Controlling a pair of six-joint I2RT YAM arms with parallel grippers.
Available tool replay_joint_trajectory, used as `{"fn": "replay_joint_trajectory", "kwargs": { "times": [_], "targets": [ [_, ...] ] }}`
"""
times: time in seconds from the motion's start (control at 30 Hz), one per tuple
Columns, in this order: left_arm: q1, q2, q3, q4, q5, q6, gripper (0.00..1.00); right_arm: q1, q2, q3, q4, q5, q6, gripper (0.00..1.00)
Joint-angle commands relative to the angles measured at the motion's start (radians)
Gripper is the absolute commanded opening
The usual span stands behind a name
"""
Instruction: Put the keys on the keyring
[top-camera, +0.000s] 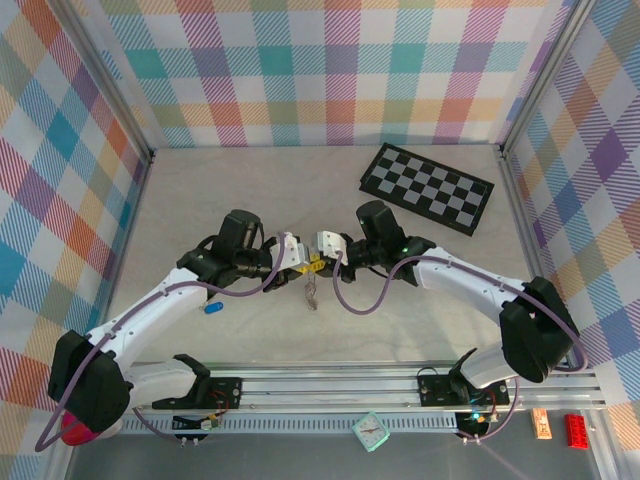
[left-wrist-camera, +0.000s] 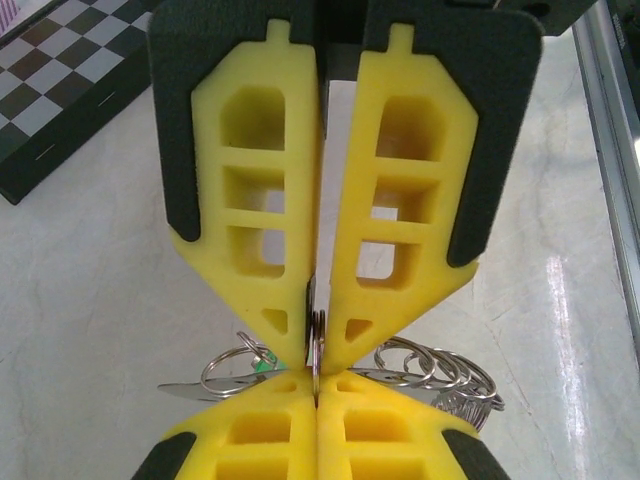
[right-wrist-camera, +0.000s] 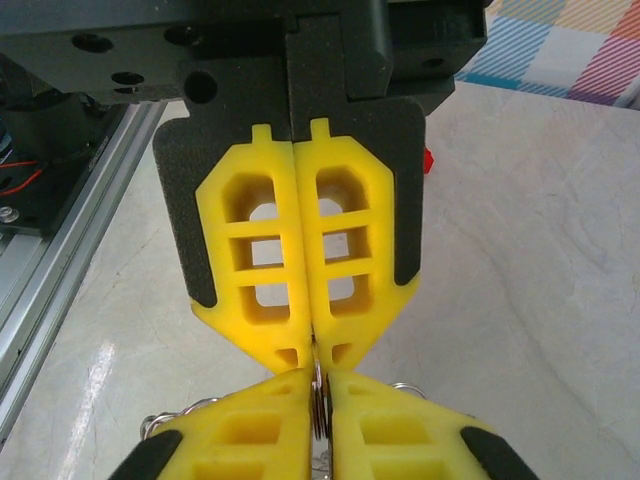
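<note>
My two grippers meet tip to tip over the middle of the table, left gripper (top-camera: 303, 260) and right gripper (top-camera: 324, 258). Both pinch the thin metal keyring (left-wrist-camera: 319, 350) edge-on from opposite sides. In the left wrist view the left gripper (left-wrist-camera: 318, 388) is shut on the ring, and the right gripper (left-wrist-camera: 318, 345) clamps it from the opposite side. The right wrist view shows the right gripper (right-wrist-camera: 320, 385) shut on the keyring (right-wrist-camera: 320, 405). Small silvery rings and keys (left-wrist-camera: 440, 375) fan out to both sides, one with a green head (left-wrist-camera: 258, 366). A bunch hangs below (top-camera: 310, 292). A blue key (top-camera: 212, 307) lies on the table.
A black-and-white chequered board (top-camera: 428, 188) lies at the back right. Chequered walls close in three sides. The aluminium rail (top-camera: 400, 385) with the arm bases runs along the near edge, with a small clock (top-camera: 370, 431) in front of it. A small red thing (right-wrist-camera: 428, 160) peeks from behind the left gripper.
</note>
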Motion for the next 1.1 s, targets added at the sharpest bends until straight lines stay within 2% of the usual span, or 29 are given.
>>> {"fn": "replay_joint_trajectory", "kwargs": {
  "times": [0.0,0.1,0.23,0.33,0.47,0.73,1.07],
  "targets": [
    [-0.01,0.004,0.046,0.013,0.061,-0.001,0.0,0.007,0.017,0.034,0.007,-0.03,-0.003,0.02],
    [-0.01,-0.002,0.041,0.015,0.05,-0.008,0.01,0.006,0.011,0.018,0.032,-0.026,0.009,0.0],
    [0.01,-0.041,-0.021,0.112,0.038,-0.08,0.26,-0.025,0.003,-0.023,0.117,-0.063,0.079,0.0],
    [0.056,-0.088,-0.1,0.23,0.069,-0.169,0.33,-0.046,0.0,-0.04,0.17,-0.108,0.122,0.0],
    [0.1,-0.133,-0.199,0.374,0.109,-0.271,0.32,-0.06,0.007,-0.057,0.218,-0.16,0.158,0.0],
    [0.105,-0.135,-0.302,0.544,0.16,-0.377,0.27,-0.065,0.019,-0.076,0.242,-0.193,0.18,0.0],
    [0.106,-0.089,-0.326,0.639,0.213,-0.423,0.2,-0.063,0.04,-0.07,0.27,-0.236,0.214,0.0]
  ]
}}
